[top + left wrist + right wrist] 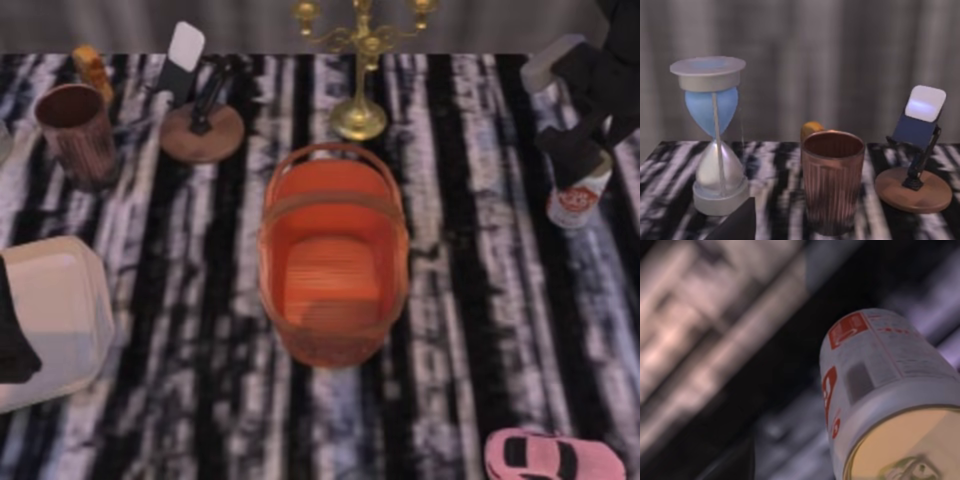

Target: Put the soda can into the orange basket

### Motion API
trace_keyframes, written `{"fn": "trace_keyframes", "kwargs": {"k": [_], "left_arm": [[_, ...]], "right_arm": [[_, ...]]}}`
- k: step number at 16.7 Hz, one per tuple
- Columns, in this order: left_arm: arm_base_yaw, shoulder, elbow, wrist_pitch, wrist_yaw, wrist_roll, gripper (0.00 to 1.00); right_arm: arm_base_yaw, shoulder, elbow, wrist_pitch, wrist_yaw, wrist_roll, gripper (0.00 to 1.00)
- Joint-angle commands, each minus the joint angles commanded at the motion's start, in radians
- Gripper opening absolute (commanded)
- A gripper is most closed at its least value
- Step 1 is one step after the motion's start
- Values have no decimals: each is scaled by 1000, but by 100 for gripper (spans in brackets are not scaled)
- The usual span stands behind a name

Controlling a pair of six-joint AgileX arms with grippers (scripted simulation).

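The soda can (573,203), white with red markings, stands upright near the table's right edge, well to the right of the orange basket (400,250). My right gripper (572,155) hangs directly over the can's top, open, and covers little of it from above. In the right wrist view the can (880,380) fills the frame close up, its tan-gold lid showing, with one dark finger (740,460) off to its side and not touching it. The basket sits mid-table with its hoop handle across the far half and nothing inside.
My left arm (50,320) is parked at the left edge, one finger (737,222) showing. A brown ribbed cup (78,130), a phone stand (200,110) and a brass candelabra (360,60) line the back. An hourglass (715,135) stands by the cup. A pink toy car (555,457) lies front right.
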Motion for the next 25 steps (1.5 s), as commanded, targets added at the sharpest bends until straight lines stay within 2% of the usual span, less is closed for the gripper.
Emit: {"fn": "trace_keyframes", "kwargs": {"k": [8,12,25], "left_arm": [[0,0,0,0,0,0,100],[0,0,0,0,0,0,100],[0,0,0,0,0,0,100]], "right_arm": [[7,20,-150,172,0,0,100],[7,22,-156,178,0,0,100],[7,22,-156,178,0,0,2]]}}
